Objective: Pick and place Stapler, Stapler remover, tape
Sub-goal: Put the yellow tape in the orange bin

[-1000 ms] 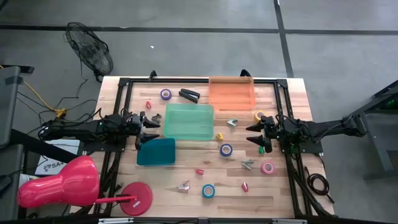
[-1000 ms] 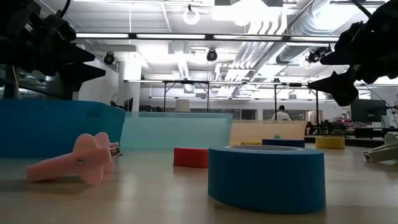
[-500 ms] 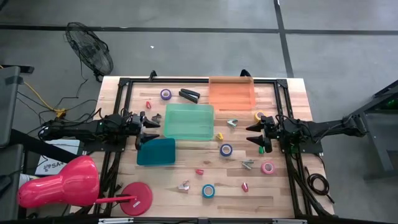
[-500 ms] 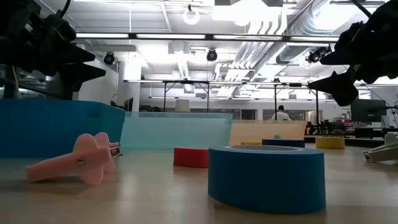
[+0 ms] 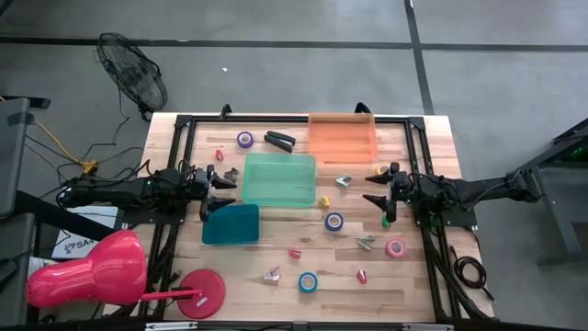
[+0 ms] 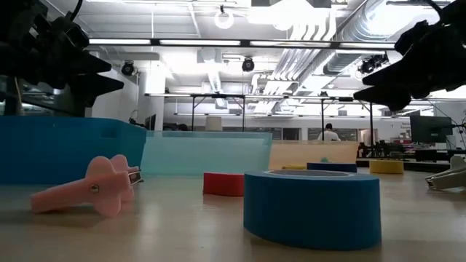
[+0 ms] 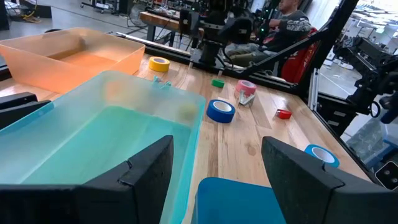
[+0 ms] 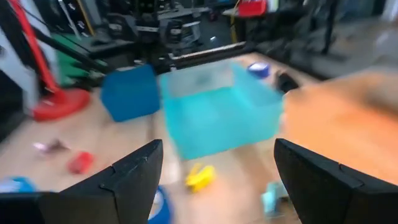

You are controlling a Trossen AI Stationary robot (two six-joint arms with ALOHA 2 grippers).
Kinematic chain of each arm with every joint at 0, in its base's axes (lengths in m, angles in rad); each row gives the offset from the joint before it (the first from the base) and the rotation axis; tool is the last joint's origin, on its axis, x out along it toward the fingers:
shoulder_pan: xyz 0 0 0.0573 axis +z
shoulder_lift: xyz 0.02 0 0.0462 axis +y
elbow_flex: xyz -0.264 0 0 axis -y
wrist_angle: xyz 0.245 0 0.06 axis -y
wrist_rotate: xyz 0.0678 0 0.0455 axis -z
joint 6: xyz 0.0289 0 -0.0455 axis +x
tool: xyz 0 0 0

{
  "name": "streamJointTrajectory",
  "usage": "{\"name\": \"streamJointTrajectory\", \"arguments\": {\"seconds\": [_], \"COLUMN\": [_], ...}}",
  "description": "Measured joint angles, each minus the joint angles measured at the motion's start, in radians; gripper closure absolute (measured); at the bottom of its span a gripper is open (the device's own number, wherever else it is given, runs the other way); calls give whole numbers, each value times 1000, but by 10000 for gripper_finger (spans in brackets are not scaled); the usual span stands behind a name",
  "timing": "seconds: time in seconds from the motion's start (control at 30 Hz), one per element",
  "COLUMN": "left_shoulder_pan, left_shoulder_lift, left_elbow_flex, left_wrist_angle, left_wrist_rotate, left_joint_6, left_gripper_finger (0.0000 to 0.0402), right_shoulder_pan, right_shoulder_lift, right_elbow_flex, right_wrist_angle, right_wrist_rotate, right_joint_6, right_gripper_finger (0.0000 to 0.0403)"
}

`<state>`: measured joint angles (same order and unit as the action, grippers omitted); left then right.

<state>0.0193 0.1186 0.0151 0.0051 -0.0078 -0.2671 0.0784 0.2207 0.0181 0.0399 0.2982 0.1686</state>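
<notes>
My right tool (image 5: 379, 188) has just swung: half a second back it hung over the small green piece (image 5: 385, 221) and left the yellow tape roll (image 7: 159, 63) near the surface's (image 5: 423, 276) right edge in view; now it sits a little farther back, toward the orange bin (image 5: 342, 136), and its wrist view smears with the motion. Its fingers stand wide apart and hold nothing. I read that as the start of a reach, not yet a pick; which item it is heading for I cannot tell.

My left tool (image 5: 217, 191) has not moved over the same second. It hangs at the left side, between the green bin (image 5: 278, 179) and the dark blue bin (image 5: 231, 224), fingers well apart and empty.

Nothing from the task is placed yet, judging by the layout. The black stapler (image 5: 280, 141) lies at the back, just beside the purple tape roll (image 5: 245, 140), between the green and orange bins' far corners. A blue tape roll (image 5: 334, 222) lies mid-surface near my right tool, a pink roll (image 5: 396, 247) nearer the right rail, and another blue roll (image 5: 308, 282) toward the front. Small staple removers lie scattered: one (image 5: 343, 182) beside the green bin, one (image 5: 366, 243) near the pink roll, a pink one (image 5: 272, 274) at the front.

All three bins look empty, so the whole sort is ahead of me.
</notes>
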Motion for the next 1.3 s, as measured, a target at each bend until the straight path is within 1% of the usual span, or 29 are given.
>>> {"name": "streamJointTrajectory", "arguments": {"seconds": [0.1,0.2,0.33,0.43,0.53,0.6,0.67,0.8,0.9,1.0,1.07,1.3], "left_shoulder_pan": [0,0,0,0,0,0,0,0,0,0,0,0], "left_shoulder_lift": [0,0,0,0,0,0,0,0,0,0,0,0], "left_elbow_flex": [0,0,0,0,0,0,0,0,0,0,0,0], "left_wrist_angle": [0,0,0,0,0,0,0,0,0,0,0,0], "left_wrist_rotate": [0,0,0,0,0,0,0,0,0,0,0,0], "left_joint_6": [0,0,0,0,0,0,0,0,0,0,0,0], "left_gripper_finger": [163,163,163,163,163,163,163,163,163,163,163,163], "right_shoulder_pan": [0,0,0,0,0,0,0,0,0,0,0,-16], "right_shoulder_lift": [0,0,0,1,1,1,1,1,0,5,14,106], "right_elbow_flex": [0,-2,-3,-3,-3,-3,-3,-3,0,27,67,282], "right_wrist_angle": [7,31,65,70,74,81,78,90,97,34,-48,-476], "right_wrist_rotate": [11,57,60,57,60,60,55,-5,-16,-43,-35,90], "right_joint_6": [-99,-203,-213,-122,52,137,169,197,264,303,323,455], "right_gripper_finger": [104,104,104,104,104,104,104,104,104,104,104,104]}}
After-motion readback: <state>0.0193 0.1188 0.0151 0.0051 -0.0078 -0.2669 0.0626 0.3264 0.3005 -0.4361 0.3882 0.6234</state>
